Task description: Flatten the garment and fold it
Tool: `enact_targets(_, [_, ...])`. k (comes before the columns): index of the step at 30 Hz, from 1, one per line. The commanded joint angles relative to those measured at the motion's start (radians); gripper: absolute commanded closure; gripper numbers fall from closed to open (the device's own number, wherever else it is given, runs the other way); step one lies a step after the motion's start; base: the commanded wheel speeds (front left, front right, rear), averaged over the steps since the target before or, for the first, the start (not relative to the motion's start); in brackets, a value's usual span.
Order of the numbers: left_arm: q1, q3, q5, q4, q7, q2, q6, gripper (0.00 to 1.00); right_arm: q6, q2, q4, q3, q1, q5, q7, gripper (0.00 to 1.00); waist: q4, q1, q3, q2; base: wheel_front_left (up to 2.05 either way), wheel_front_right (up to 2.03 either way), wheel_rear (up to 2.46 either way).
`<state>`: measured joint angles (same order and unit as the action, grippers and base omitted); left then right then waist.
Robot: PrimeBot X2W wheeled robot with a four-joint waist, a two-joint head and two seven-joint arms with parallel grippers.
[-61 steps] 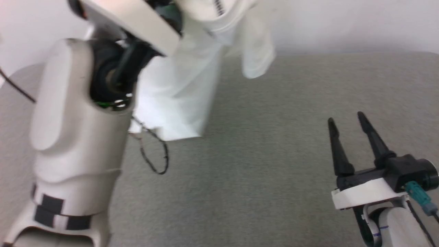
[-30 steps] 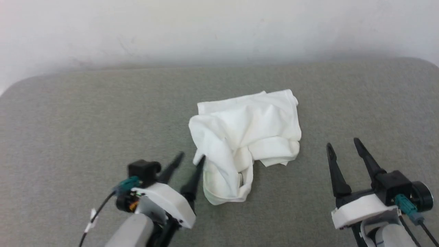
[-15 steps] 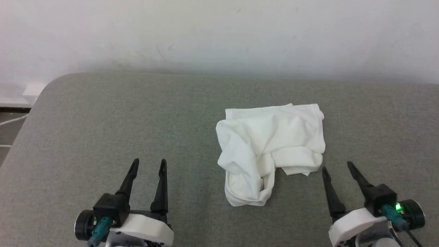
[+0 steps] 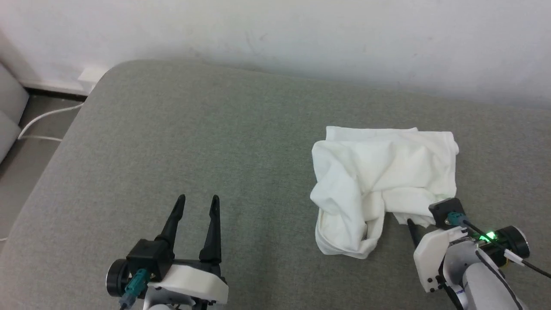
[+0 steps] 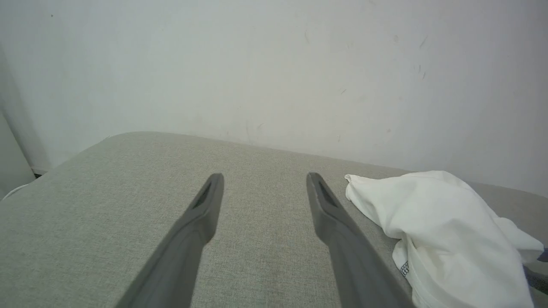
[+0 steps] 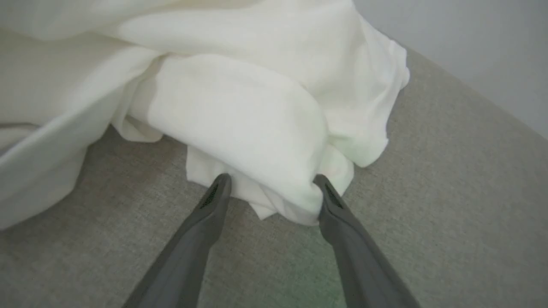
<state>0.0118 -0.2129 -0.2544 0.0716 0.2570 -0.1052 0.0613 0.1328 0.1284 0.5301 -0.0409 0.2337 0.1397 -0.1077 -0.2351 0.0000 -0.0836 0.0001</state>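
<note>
At garment (image 4: 383, 172) edge, right gripper (image 6: 272, 183) part-hidden

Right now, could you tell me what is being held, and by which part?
Nothing is held. The right gripper is open around a fold at the near edge of the garment; the left gripper is open, apart.

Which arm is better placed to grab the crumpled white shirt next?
Right. The right gripper stands open with its tips at the shirt's near edge; the left gripper, also open, sits apart over the grey cushion.
</note>
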Motion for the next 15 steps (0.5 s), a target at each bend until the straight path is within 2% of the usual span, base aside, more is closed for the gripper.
enact_targets(1, [0.011, 0.008, 0.009, 0.005, 0.005, 0.008, -0.01, 0.0, -0.002, 0.004, 0.027, -0.012, 0.015, -0.005, -0.015, 0.5, -0.023, 0.0, -0.021, -0.0001, 0.0, 0.0, 0.0])
enact_targets(2, [0.009, 0.012, 0.012, 0.008, 0.005, 0.012, -0.015, 0.0, -0.002, 0.011, 0.045, -0.024, 0.021, -0.005, -0.021, 0.95, -0.023, 0.0, -0.022, -0.0001, 0.0, 0.0, 0.0])
enact_targets(3, [0.007, 0.016, 0.014, 0.01, 0.005, 0.016, -0.019, 0.0, -0.002, 0.015, 0.056, -0.031, 0.025, -0.009, -0.015, 1.0, -0.021, 0.0, -0.023, -0.0001, 0.0, 0.0, 0.0])
enact_targets(9, [-0.001, 0.04, 0.026, 0.022, 0.005, 0.033, -0.04, 0.0, -0.002, 0.03, 0.048, 0.021, -0.001, -0.03, 0.021, 1.0, 0.04, 0.0, -0.008, -0.0001, 0.0, 0.0, 0.0])
enact_targets(15, [-0.001, 0.055, 0.04, 0.024, 0.005, 0.043, -0.06, 0.0, -0.002, 0.06, -0.12, 0.136, -0.107, -0.032, -0.022, 1.0, 0.137, 0.0, 0.014, -0.0001, 0.0, 0.0, 0.0])
